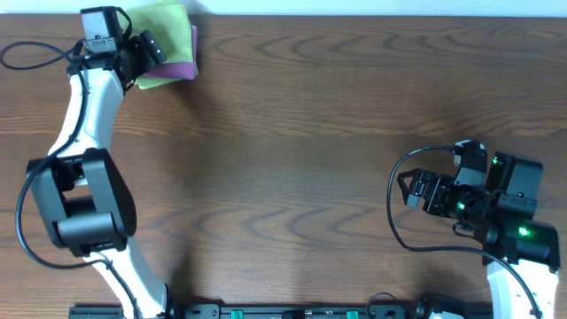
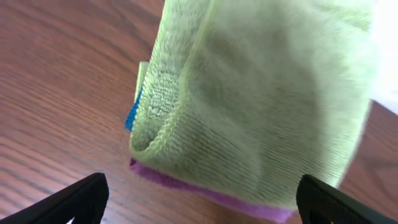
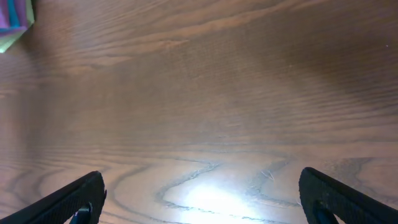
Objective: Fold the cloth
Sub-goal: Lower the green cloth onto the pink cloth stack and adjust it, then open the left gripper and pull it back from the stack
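Cloth [image 2: 261, 93] lies just ahead of the left claw [image 1: 156, 46] — spread wide, empty — well apart from the right claw [image 1: 410, 189], likewise spread, empty.

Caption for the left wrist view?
Left end effector, open, hovers before a folded green cloth stacked on a purple cloth on the wooden table.

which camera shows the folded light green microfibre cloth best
The left wrist view: the folded light green microfibre cloth fills the frame, its stitched hem and the purple layer beneath clear. Overhead shows it at the far corner, partly behind the left arm. The right wrist view catches only a corner.
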You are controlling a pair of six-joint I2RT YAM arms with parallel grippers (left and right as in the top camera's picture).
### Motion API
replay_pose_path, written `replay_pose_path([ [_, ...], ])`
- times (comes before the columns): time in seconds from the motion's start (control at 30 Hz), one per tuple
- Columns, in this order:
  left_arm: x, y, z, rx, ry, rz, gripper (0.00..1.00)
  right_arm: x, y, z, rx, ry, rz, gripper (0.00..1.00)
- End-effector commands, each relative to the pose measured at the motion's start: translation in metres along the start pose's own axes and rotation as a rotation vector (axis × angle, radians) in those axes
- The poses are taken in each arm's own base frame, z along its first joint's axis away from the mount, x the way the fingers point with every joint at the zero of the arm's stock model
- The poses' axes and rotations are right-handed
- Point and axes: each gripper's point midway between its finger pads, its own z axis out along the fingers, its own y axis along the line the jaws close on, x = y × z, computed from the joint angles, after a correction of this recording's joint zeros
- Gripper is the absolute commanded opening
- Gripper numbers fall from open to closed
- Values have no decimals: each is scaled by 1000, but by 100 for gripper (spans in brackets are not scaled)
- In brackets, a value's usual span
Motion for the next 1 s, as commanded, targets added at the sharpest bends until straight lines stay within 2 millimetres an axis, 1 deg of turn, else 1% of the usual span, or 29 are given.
replay_pose_path([
  [0.0, -23, -3, -29, -4, -60, 16, 96, 1, -2, 0, 1, -1, -3, 99],
  [0.23, -16, -12, -55, 11, -28, 32, 95, 1, -2, 0, 1, -1, -3, 99],
  [0.37, -7, -28, -68, 95, 17, 51, 95, 1, -2, 0, 1, -1, -3, 99],
  [0.5, -5, -45, -81, 188, 36, 52, 95, 1, -2, 0, 1, -1, -3, 99],
  [0.57, -3, -55, -89, 250, 49, 55, 95, 1, -2, 0, 1, -1, -3, 99],
  [0.63, 2, -71, -97, 342, 78, 60, 95, 1, -2, 0, 1, -1, -3, 99],
  [0.73, 4, -72, -98, 356, 89, 56, 95, 1, -2, 0, 1, -1, -3, 99],
  [0.83, 9, -81, -102, 408, 113, 53, 95, 1, -2, 0, 1, -1, -3, 99],
  [0.97, 26, -95, -104, 432, 165, 86, 95, 1, -2, 0, 1, -1, -3, 99],
])
